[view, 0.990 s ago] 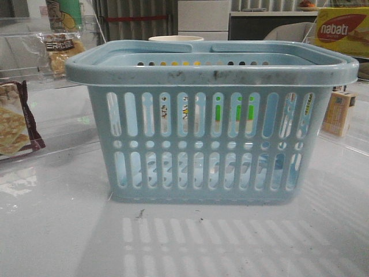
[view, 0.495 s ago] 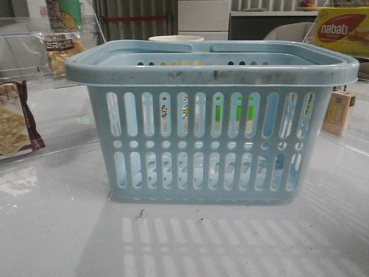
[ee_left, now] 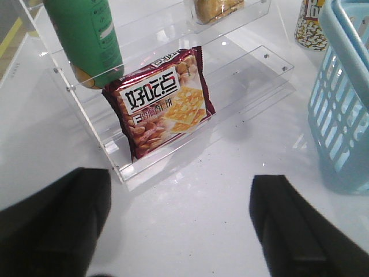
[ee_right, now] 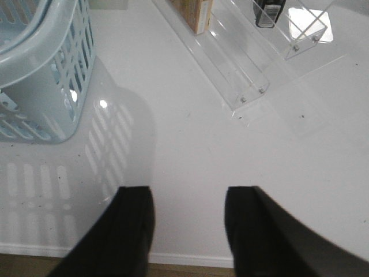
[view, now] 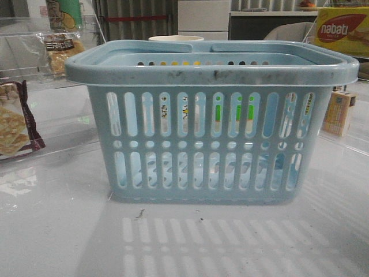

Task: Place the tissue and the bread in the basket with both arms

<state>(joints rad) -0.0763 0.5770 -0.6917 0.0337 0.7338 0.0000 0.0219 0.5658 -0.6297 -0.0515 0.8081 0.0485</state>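
Note:
The light-blue basket point(view: 213, 138) stands mid-table, also showing in the left wrist view point(ee_left: 343, 104) and the right wrist view point(ee_right: 40, 57). The bread point(view: 57, 51), a clear pack with a dark label, sits on a clear shelf at the back left, and its edge shows as bread point(ee_left: 218, 8) in the left wrist view. A small dark pack, the tissue point(ee_right: 268, 12), sits on the right-hand shelf, cut off by the frame edge. My left gripper point(ee_left: 179, 180) is open over bare table in front of the left shelf. My right gripper point(ee_right: 189, 193) is open near the table's front edge. Neither gripper shows in the front view.
A maroon-edged cracker pack point(ee_left: 161, 104) and a green bottle point(ee_left: 86, 37) occupy the clear left shelf point(ee_left: 115, 167). A yellow-orange carton point(view: 337, 112) stands on the clear right shelf point(ee_right: 242, 75). A red-and-yellow box point(view: 341, 29) is behind, and a cup point(view: 176, 38) stands behind the basket.

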